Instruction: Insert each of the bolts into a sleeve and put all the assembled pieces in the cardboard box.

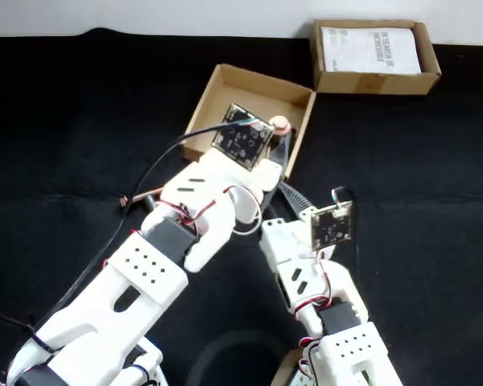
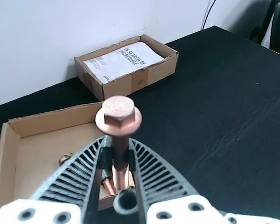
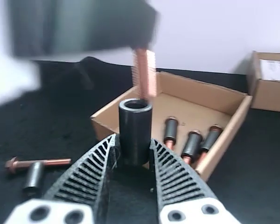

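Now in hand: we judge this to be the insertion step, with one arm presenting each part.
Left arm: the left gripper (image 2: 117,154) is clenched on the shank of the bolt (image 2: 118,119) below its flanged head. That grip leaves the threaded end free to enter.
Right arm: the right gripper (image 3: 133,144) is clamped around the black sleeve (image 3: 135,128) and holds it upright, bore open toward the bolt. It serves as a fixture.
Fit so far: the threaded end sits at the sleeve's mouth. We cannot tell whether it is inside yet.
Place: in the high view the two grippers meet in the upper middle of the frame, at the right-hand wall of the cardboard box (image 1: 225,84). We take it that working there keeps the drop short.
Already in the box: three assembled pieces (image 3: 191,142) lie side by side on its floor near one wall.
Left to do: a loose bolt (image 3: 37,163) and a loose sleeve (image 3: 33,179) lie close together on the black table (image 1: 435,201), left of centre in the high view and apart from the box.
Other box: a second box (image 1: 370,80) with a printed sheet sits at the upper right, close beside the first.
Next move calls for: keeping the shank in line with the bore while it slides in.
Risk: a tilted thread could catch on the rim.
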Action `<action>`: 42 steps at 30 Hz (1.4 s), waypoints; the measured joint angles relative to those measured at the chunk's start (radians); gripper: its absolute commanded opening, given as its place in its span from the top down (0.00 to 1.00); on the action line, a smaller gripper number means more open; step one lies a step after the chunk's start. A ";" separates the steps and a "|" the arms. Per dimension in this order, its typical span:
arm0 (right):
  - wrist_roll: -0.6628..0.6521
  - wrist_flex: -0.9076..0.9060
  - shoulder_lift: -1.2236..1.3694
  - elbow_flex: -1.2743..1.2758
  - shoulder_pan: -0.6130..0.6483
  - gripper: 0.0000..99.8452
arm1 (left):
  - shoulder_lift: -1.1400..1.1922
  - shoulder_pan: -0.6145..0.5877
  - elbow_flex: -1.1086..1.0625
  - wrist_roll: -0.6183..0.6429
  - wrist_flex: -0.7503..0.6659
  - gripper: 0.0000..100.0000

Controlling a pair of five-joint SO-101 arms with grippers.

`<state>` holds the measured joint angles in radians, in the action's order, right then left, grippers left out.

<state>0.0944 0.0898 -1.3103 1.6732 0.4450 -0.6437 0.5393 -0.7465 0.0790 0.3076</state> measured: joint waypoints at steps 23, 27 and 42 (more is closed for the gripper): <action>-0.002 0.000 0.000 0.000 -0.009 0.99 | 0.003 0.002 0.044 0.000 0.051 0.99; -0.002 0.000 0.000 0.000 -0.009 0.99 | 0.003 0.021 0.044 0.000 0.051 0.99; -0.002 0.000 0.000 0.000 -0.011 0.99 | 0.005 0.038 0.044 0.000 0.124 0.99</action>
<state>0.0928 0.0898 -1.3103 1.6732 0.4342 -0.6391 0.5777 -0.7020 0.0790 0.4319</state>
